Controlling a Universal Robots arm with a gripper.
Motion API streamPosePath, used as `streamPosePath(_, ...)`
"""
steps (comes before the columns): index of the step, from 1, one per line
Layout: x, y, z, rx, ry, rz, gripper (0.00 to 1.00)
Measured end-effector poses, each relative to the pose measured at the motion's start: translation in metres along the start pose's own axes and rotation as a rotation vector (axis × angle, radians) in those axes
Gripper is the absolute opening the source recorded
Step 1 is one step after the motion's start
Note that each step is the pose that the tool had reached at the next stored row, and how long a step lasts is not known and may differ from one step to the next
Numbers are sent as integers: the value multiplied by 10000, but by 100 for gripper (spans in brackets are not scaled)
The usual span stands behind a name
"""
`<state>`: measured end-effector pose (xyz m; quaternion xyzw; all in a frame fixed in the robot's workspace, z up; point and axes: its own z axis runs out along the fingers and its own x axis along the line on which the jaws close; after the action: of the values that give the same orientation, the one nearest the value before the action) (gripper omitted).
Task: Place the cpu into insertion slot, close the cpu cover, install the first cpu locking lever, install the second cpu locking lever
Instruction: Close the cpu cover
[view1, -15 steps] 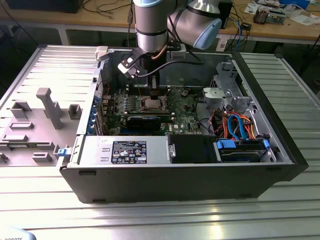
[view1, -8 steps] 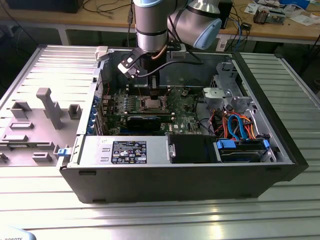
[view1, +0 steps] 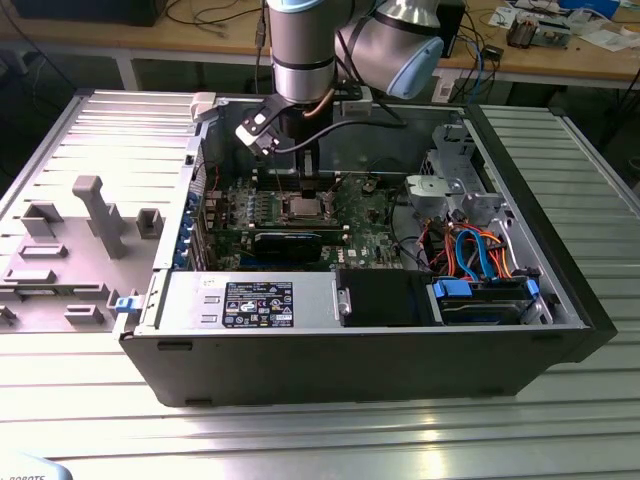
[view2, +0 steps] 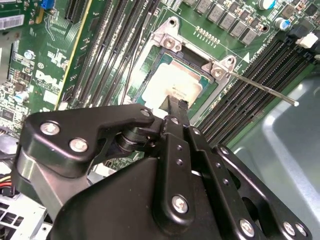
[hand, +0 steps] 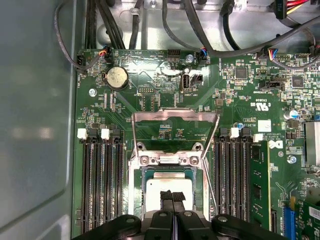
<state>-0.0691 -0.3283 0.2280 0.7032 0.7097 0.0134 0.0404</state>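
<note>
Cpu (hand: 168, 186) lies flat in the insertion slot (hand: 134, 192) on the green motherboard (hand: 150, 75), with the cpu cover (hand: 175, 116) swung back open. Jaws are pinched narrow, holding nothing, their tips at the chip's metal top; whether they touch it I cannot tell. Likely risk: a sideways or downward shove skews the chip and bends socket pins.

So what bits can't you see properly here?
- First wrist view: part of the cpu is hidden under the hand.
- Second wrist view: the hand blocks where its tip meets the cpu, so touching or not is unclear.
- Exterior view: the insertion slot is too small for detail.
</note>
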Motion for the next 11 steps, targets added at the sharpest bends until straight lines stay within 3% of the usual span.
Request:
streamPosePath(7, -2, 7, -77, -2, -10, -1, 11)
streamPosePath(9, -3, 12, -74, 3, -104, 60, 11)
streamPosePath(11, -3, 29, -69, 10, -143, 78, 11)
